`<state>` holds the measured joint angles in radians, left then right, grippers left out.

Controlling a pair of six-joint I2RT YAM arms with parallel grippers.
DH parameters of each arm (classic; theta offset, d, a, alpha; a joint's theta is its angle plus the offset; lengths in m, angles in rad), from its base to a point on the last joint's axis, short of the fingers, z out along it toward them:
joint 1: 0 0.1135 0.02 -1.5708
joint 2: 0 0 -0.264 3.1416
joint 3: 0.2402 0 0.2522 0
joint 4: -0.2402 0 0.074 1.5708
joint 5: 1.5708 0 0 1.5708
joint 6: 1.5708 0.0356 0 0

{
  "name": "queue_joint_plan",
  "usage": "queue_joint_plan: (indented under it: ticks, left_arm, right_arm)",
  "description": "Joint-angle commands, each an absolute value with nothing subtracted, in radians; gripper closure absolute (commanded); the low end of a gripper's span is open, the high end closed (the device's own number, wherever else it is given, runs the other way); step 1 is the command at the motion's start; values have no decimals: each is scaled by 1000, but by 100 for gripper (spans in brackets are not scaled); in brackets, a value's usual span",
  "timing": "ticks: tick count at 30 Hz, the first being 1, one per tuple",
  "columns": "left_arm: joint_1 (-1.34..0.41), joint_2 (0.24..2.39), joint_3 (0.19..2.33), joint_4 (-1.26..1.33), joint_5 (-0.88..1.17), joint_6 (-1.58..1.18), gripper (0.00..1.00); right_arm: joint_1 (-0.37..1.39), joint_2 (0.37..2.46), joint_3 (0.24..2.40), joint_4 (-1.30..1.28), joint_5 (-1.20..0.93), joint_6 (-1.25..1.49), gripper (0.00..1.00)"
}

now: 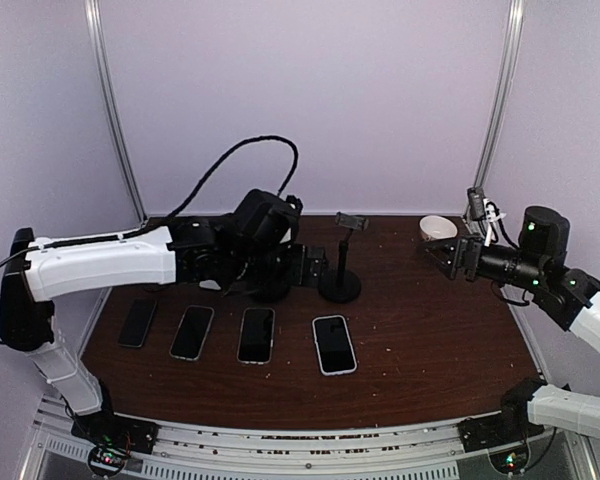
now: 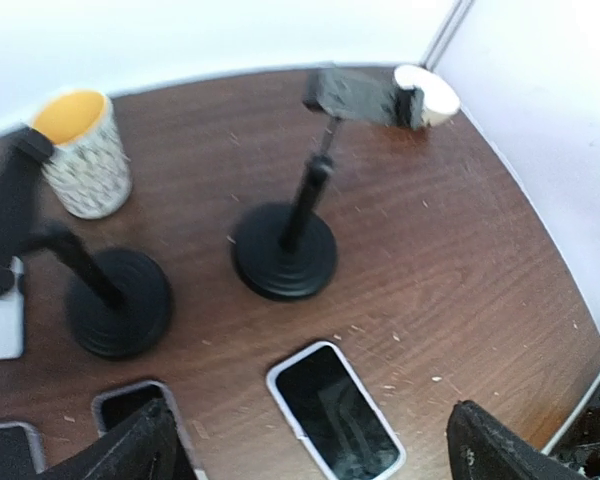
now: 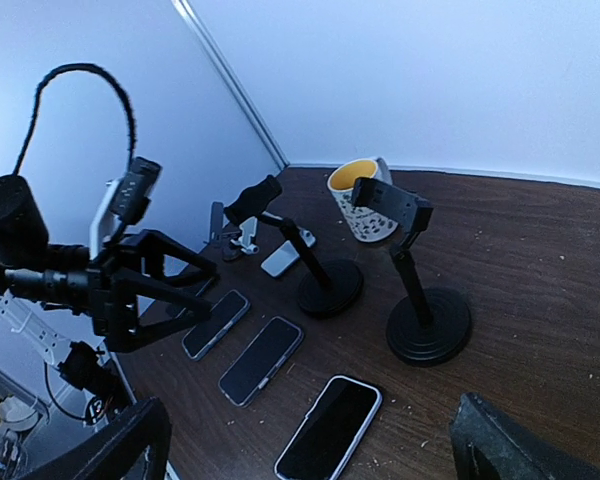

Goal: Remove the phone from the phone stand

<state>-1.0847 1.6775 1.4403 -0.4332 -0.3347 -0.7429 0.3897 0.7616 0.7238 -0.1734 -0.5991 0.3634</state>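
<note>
A black phone stand [image 1: 340, 285] stands mid-table; its clamp [image 2: 355, 95] holds nothing. A second black stand [image 2: 120, 300] to its left also has an empty clamp. A phone in a white case [image 1: 333, 344] lies flat, screen up, in front of the first stand; it also shows in the left wrist view [image 2: 335, 408] and the right wrist view [image 3: 330, 428]. My left gripper [image 1: 315, 268] is open and empty, hovering just left of the first stand, above the white-cased phone [image 2: 310, 440]. My right gripper [image 1: 442, 255] is open and empty, raised at the far right [image 3: 310, 420].
Three more dark phones [image 1: 256, 335] [image 1: 192, 332] [image 1: 137, 322] lie in a row left of the white-cased one. A speckled mug with a yellow inside [image 2: 85, 152] stands behind the stands. A white bowl [image 1: 438, 228] sits at the back right. A small white stand [image 3: 235, 235] is at the far left.
</note>
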Motion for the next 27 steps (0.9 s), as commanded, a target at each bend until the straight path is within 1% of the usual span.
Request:
queue_joint_plan:
  ticks: [1, 7, 13, 16, 20, 27]
  left_arm:
    - [-996, 1540, 1373, -466, -413, -588, 2]
    - [-844, 1315, 1187, -370, -397, -500, 2]
    - [-689, 1168, 1040, -355, -335, -456, 2]
    - [-656, 1104, 948, -309, -337, -409, 2]
    - [-638, 1065, 852, -249, -329, -404, 2]
    - [-638, 1114, 778, -179, -311, -453, 2]
  right_arm:
    - [371, 784, 779, -225, -438, 398, 0]
    - [358, 800, 764, -242, -279, 413, 0]
    - [351, 811, 683, -194, -154, 437, 0]
    - [350, 827, 626, -149, -123, 451, 0]
    - [350, 850, 550, -76, -121, 477, 0]
    - [350, 878, 461, 15, -124, 494, 0]
